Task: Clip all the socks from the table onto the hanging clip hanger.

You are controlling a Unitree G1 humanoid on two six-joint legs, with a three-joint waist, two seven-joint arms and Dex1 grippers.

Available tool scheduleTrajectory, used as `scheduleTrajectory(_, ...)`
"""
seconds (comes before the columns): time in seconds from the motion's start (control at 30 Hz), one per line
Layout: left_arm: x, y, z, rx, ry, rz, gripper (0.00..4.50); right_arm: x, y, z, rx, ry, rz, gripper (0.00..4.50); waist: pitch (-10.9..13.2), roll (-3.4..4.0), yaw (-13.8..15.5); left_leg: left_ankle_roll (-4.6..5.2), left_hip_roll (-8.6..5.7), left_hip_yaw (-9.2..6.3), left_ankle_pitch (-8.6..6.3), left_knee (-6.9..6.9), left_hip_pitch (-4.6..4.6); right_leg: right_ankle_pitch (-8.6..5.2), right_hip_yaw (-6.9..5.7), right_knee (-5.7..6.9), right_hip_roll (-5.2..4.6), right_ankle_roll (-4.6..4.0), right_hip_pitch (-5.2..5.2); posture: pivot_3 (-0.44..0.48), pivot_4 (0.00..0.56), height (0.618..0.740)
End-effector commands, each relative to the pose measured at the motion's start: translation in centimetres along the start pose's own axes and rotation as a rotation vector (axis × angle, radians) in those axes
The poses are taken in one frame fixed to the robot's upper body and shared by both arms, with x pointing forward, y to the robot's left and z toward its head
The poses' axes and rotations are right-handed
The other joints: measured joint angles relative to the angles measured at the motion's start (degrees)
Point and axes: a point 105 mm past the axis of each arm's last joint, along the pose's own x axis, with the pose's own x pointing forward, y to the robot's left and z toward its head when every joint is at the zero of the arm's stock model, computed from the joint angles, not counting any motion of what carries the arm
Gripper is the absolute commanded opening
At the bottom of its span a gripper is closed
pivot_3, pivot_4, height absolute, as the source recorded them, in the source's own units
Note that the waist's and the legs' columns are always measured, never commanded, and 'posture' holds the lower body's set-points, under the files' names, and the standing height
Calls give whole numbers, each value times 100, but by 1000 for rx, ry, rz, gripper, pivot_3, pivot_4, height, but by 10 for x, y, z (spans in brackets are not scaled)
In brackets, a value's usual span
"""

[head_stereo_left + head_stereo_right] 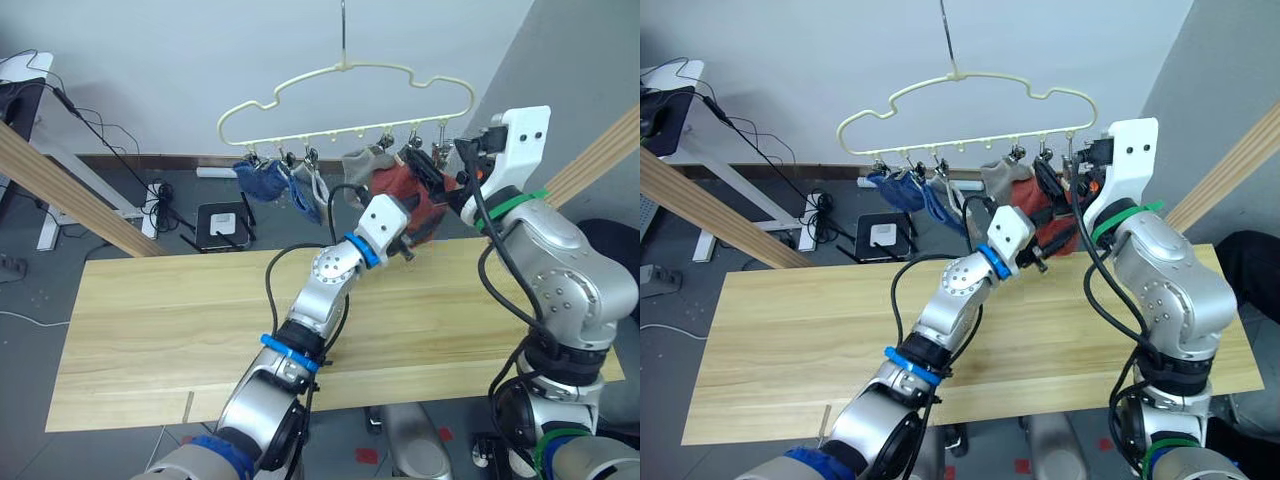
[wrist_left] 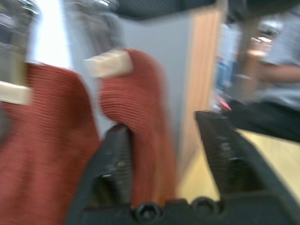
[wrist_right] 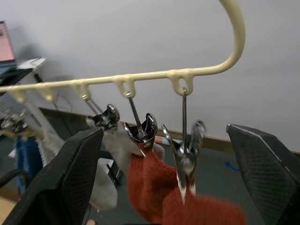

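The clip hanger (image 1: 345,100) hangs by its metal hook in the upper middle of the left eye view, above the far edge of the bench (image 1: 150,330). All the socks seen are on its row of clips: blue ones (image 1: 262,180) at the left end, light grey ones (image 1: 312,183) next to them and further right, and two rust red socks (image 1: 405,195) under the right end.

The left pincer (image 1: 1040,258) reaches up from the lower middle to the red pair. In the left wrist view its fingers (image 2: 117,161) are spread, and one red sock (image 2: 136,140) hangs just at the inner face of one finger; no pinch is seen. Each red sock shows fine ribbing and a pale tab at its top.

The right pincer (image 3: 164,187) is raised at the right end of the hanger. In the right wrist view its fingers are wide apart, with the last metal clips (image 3: 185,154) and the red knit between them, untouched. One clip grips the red sock's edge.

The bench is a light wooden plank top with plain grain.
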Motion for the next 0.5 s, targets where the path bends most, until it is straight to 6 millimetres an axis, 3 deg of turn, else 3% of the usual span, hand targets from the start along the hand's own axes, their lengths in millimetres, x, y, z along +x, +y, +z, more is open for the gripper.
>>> scheduleTrajectory(0.03,-26,-4,21,31,-20,-107,3866,-18,8,12,-65,-25,107,4500,0,0,1,0,1,-1,0,0,1,0,0,4,0,0,0,-208,336,740)
scheduleTrajectory(0.1,-50,4,25,27,22,-136,4489,-25,9,12,-109,-7,158,4500,0,1,14,-1,1,-4,0,1,4,0,-2,12,0,0,0,-203,332,740)
scheduleTrajectory(0.17,-74,12,29,32,72,-163,4489,-31,8,11,-173,17,202,4500,-1,1,31,0,-1,-7,0,8,6,0,-2,23,0,0,2,-195,324,740)
scheduleTrajectory(0.27,-121,45,40,51,209,-79,4489,-41,1,9,-288,68,258,4500,-2,2,40,0,-4,-10,1,13,13,0,-3,30,0,1,8,-176,308,740)
scheduleTrajectory(0.4,-159,72,48,100,372,25,4489,-48,-11,8,-372,97,282,4500,-4,3,82,0,-3,-12,1,11,20,-1,-4,35,3,2,8,-146,291,740)
scheduleTrajectory(0.5,-194,103,54,183,509,182,4489,-53,-25,9,-415,113,289,4500,-10,1,176,-1,-6,-10,2,13,20,-1,-4,28,2,2,12,-126,277,740)
